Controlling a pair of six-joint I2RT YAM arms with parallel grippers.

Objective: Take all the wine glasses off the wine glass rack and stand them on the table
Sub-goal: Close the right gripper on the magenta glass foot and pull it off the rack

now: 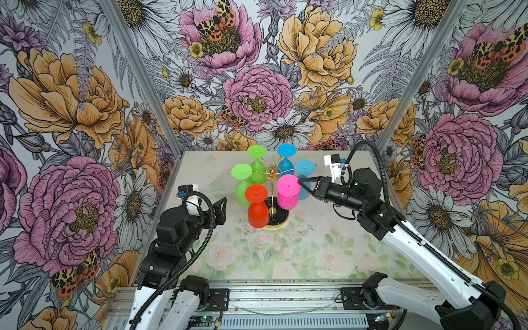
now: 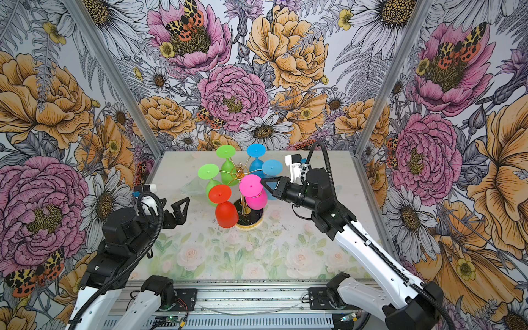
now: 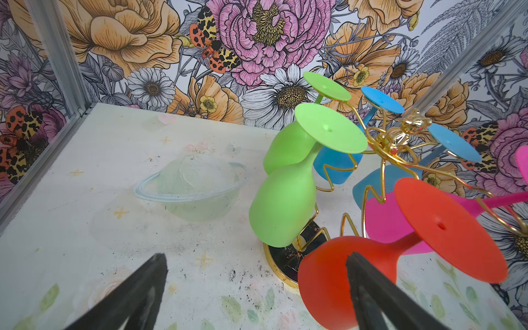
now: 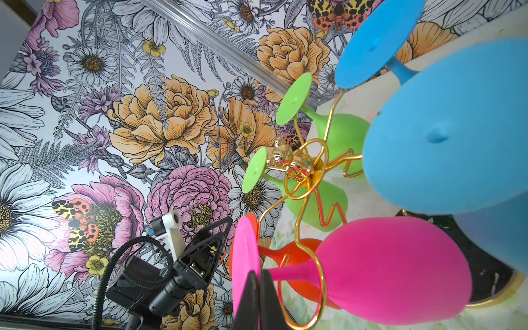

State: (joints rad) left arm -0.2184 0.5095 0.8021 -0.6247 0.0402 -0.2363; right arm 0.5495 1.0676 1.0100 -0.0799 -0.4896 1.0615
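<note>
Gold rack (image 1: 272, 171); pink glass (image 1: 287, 200), red glass (image 1: 258, 214); floral walls (image 1: 71, 114) & table (image 1: 285, 251).

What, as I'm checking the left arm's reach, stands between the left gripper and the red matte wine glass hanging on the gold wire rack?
Nothing visible: only open air separates the open left gripper from the red matte wine glass.

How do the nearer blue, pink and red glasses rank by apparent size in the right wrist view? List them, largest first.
1. nearer blue glass
2. pink glass
3. red glass, mostly hidden behind the pink one
Nearness to the camera exaggerates this; real sizes may match.
</note>
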